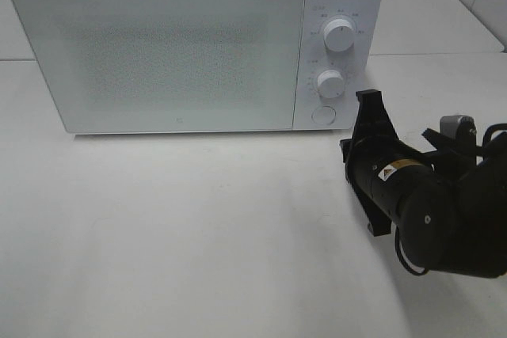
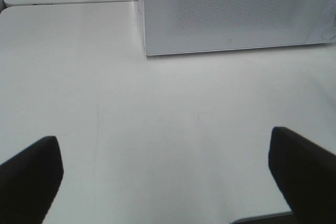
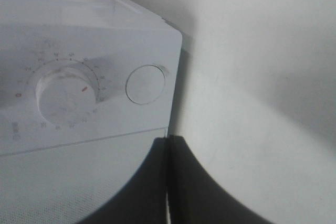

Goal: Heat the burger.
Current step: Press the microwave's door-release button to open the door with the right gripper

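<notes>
Pointing its closed tip at the control panel, the right gripper (image 3: 168,142) has its jaws pressed flat together with nothing between them. It sits just short of the round button (image 3: 145,84), at the bottom corner of the microwave (image 1: 158,53), with the lower dial (image 3: 65,95) beside that button. No contact shows.

The left gripper (image 2: 165,163) hangs wide open over bare surface (image 1: 198,235), well apart from the microwave, and it holds nothing either.

The door (image 1: 166,13) is shut, and its speckled panel gives no view inside. No burger shows in any view. It may sit behind that door or out of frame — I cannot tell which.

Judged from the task alone, a burger should be light and soft. It is a loose stack, not one solid piece. A hard pinch would likely dent the bun and push the filling out sideways. A glossy bun top could slip under narrow pads.

The safer hold would probably be wide jaws across the middle of the stack, closed only until the bun gives slightly, with the burger kept level. If it rests on a plate, taking the plate's rim may be gentler — layers cannot shift that way.
</notes>
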Tool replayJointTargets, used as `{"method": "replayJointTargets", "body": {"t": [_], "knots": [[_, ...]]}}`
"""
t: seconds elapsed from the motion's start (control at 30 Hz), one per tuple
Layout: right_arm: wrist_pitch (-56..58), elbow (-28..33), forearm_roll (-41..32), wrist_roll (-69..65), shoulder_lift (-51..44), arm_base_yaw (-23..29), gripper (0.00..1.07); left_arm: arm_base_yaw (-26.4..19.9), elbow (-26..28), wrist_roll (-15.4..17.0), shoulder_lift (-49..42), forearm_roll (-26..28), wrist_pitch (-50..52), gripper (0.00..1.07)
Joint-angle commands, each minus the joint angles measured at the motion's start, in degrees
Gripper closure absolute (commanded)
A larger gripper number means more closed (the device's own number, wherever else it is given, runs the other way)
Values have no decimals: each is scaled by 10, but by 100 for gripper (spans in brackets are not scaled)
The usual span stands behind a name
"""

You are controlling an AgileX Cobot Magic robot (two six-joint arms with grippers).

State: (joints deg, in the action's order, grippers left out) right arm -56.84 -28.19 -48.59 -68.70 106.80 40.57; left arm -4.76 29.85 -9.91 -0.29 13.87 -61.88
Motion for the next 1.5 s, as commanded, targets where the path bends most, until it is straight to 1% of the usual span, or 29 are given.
{"method": "replayJointTargets", "body": {"t": [0.03,0.13,0.37,0.5,0.6,1.2,1.5], "knots": [[19,-25,45,-9,5,-25,107,-2,-3,1,-13,3,1,7],[28,-42,64,-22,14,-40,107,-2,-3,1,-13,3,1,7],[38,-61,80,-46,33,-60,107,-2,-3,1,-13,3,1,7],[34,-77,116,-87,57,-80,107,-2,-3,1,-13,3,1,7],[29,-89,130,-104,71,-87,107,-2,-3,1,-13,3,1,7],[22,-149,133,-116,131,-92,107,-2,-3,1,-13,3,1,7],[25,-175,130,-109,151,-109,107,-2,-3,1,-13,3,1,7]]}}
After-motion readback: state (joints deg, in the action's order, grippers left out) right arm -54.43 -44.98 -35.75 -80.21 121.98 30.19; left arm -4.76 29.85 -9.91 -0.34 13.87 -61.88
